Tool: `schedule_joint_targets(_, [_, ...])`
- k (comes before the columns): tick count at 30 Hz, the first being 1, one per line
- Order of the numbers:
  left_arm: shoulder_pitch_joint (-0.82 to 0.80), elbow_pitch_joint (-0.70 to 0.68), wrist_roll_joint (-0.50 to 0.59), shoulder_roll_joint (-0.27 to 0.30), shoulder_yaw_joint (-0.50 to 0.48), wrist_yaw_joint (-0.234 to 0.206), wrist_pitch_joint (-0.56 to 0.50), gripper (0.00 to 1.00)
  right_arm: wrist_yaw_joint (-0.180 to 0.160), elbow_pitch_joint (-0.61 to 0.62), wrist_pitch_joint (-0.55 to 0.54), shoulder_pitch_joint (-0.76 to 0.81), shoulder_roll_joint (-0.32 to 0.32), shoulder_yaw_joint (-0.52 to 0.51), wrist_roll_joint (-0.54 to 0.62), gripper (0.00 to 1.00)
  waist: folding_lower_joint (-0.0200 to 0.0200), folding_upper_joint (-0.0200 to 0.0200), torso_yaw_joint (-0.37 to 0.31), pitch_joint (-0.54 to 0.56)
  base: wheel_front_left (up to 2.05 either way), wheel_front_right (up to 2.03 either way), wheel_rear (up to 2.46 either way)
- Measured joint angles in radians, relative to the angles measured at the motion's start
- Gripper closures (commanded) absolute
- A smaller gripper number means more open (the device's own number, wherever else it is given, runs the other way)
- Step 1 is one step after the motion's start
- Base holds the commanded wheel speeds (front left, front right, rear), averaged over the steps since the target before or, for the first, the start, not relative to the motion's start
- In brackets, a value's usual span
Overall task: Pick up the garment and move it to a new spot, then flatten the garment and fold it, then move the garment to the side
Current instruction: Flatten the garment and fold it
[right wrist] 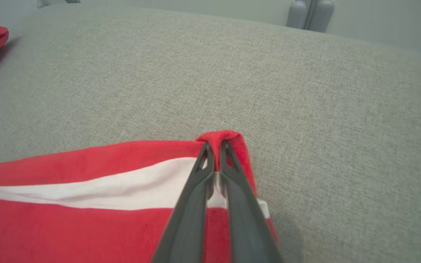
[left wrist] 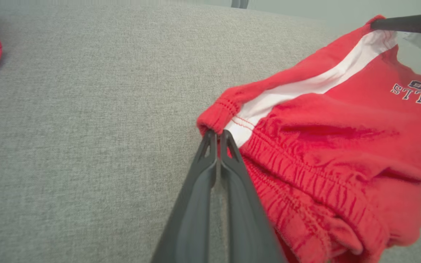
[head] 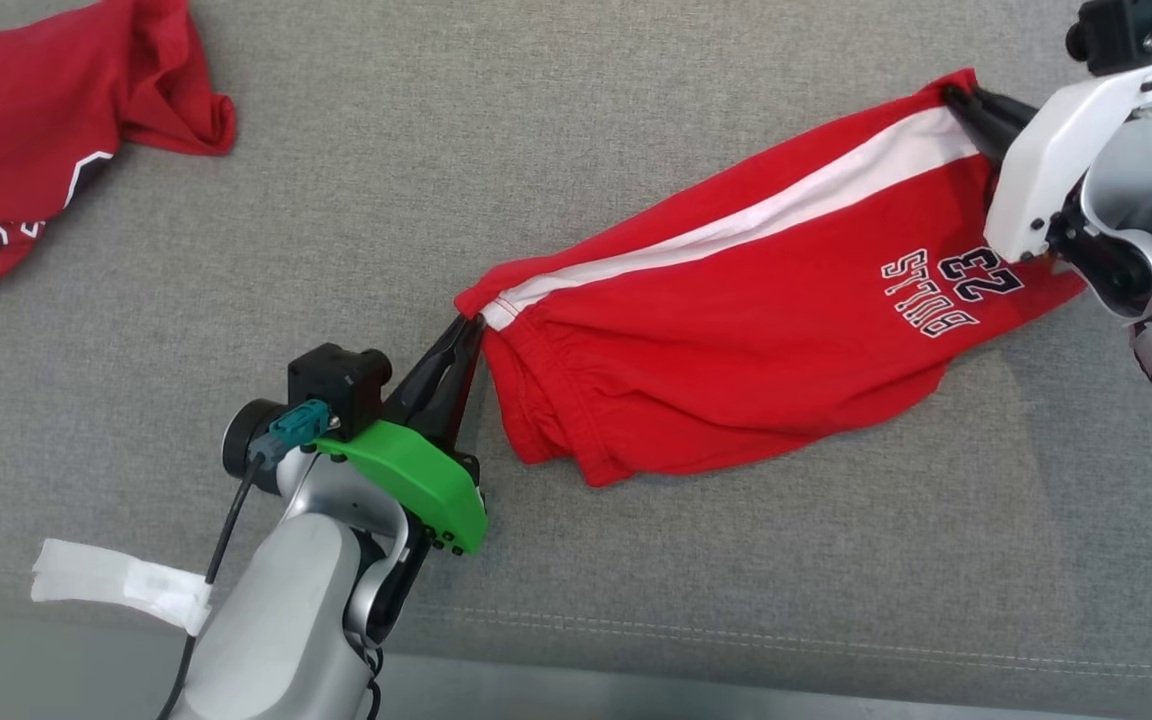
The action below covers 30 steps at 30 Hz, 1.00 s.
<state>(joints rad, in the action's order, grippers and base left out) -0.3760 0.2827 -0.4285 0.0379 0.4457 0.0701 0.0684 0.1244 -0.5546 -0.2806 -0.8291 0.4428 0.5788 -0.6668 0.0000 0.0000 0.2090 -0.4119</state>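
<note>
Soft, even light, no glare anywhere.
The grey fabric surface is lit flat; the red shorts cast just a thin, pale shadow along their lower edge. In both wrist views the surface's far edge bows with the wide lens, and the dark fingers go soft near the bottom edge; the head view hazes at its lower left corner.

the shorts are bright red with a white side stripe and white, dark-edged lettering, on a grey woven cushion. the other garment at the cushion's far left corner is red with white lines. the left gripper has a green cover, the right gripper a white one.
</note>
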Motion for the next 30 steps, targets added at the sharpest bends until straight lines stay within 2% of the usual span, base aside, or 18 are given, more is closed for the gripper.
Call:
schedule_joint_targets(1, [-0.002,0.002,0.000,0.000,-0.001,0.000,0.008,0.00,0.000,-0.004,0.009,-0.008,-0.002,0.001,0.000,0.00,0.0000,0.0000,-0.002,0.000,0.00,0.00,0.00])
schedule_joint_targets(8, [-0.003,0.021,-0.002,-0.001,-0.003,-0.003,0.032,0.00,0.000,-0.029,0.067,-0.029,-0.009,0.022,-0.004,0.00,0.0000,0.0000,-0.025,0.014,0.00,0.00,0.00])
schedule_joint_targets(13, [-0.001,0.027,0.004,-0.001,-0.024,-0.023,0.076,0.00,0.000,-0.050,0.105,-0.021,0.001,0.035,-0.033,0.00,0.0000,0.0000,-0.038,0.038,0.00,0.00,0.00])
schedule_joint_targets(20, [0.030,0.002,0.020,0.001,-0.046,-0.046,0.138,0.00,0.000,-0.050,0.139,0.086,-0.002,0.050,-0.135,0.00,0.0000,0.0000,-0.050,0.082,0.00,0.00,0.00])
schedule_joint_targets(23, [0.055,-0.007,0.020,0.007,-0.058,-0.063,0.144,0.00,0.000,-0.051,0.138,0.128,-0.004,0.077,-0.145,0.00,0.0000,0.0000,-0.055,0.102,0.00,0.00,0.00])
schedule_joint_targets(30, [0.100,-0.035,0.012,0.007,-0.064,-0.071,0.153,0.00,0.000,-0.065,0.138,0.185,0.006,0.095,-0.179,0.00,0.0000,0.0000,-0.059,0.133,0.00,0.00,0.00])
